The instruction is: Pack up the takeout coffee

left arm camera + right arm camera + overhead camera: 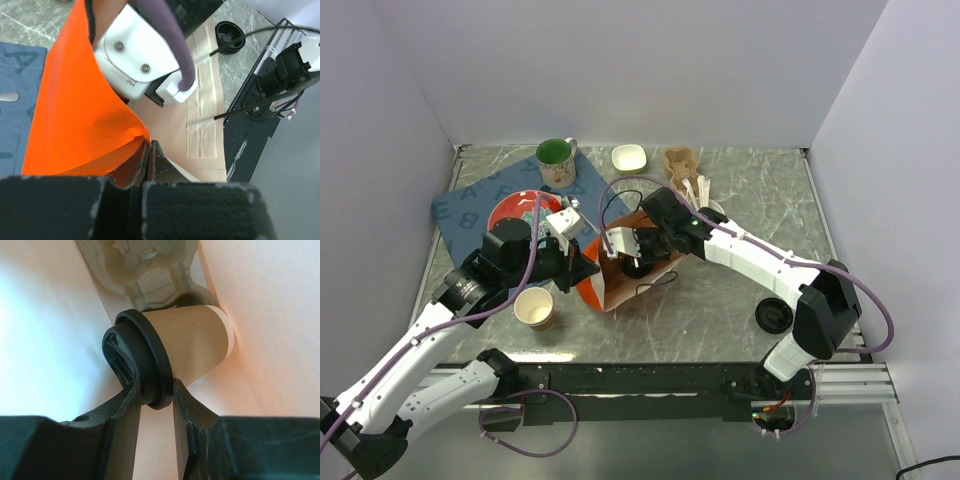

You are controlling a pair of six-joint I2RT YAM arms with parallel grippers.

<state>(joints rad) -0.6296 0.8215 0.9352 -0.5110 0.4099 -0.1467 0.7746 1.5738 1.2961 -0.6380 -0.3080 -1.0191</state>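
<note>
The right gripper (156,388) is clenching the takeout coffee (192,342), its two dark fingers (125,410) pinching the rim of the cup's black lid (150,352). The cup is lying on its side deep inside the orange bag (592,288), lid towards the claw and base towards the bag's pale wall. A moulded pulp carrier (145,270) is sitting just behind it, further into the bag.

The left gripper (150,150) is squeezing tight on the bag's edge, with the orange paper caught between its closed jaws.

For writing, I am only making out dark blue capital letters on the blue mat (460,205) to the left of the bag. An A is showing clearly in the left wrist view, and the rest is too small to read. The print on the green mug (557,160) beyond the bag is also too small to read.

The right arm (750,255) is stretching from its folded elbow, well to the right of the bag, straight into the bag's mouth. The left arm (420,350) is angling up from the bag's lower left, its wrist meeting the bag's left edge.

A lidless tan cup (534,308) is standing just left of the bag. A loose black lid (773,315) is lying well to the bag's right.
</note>
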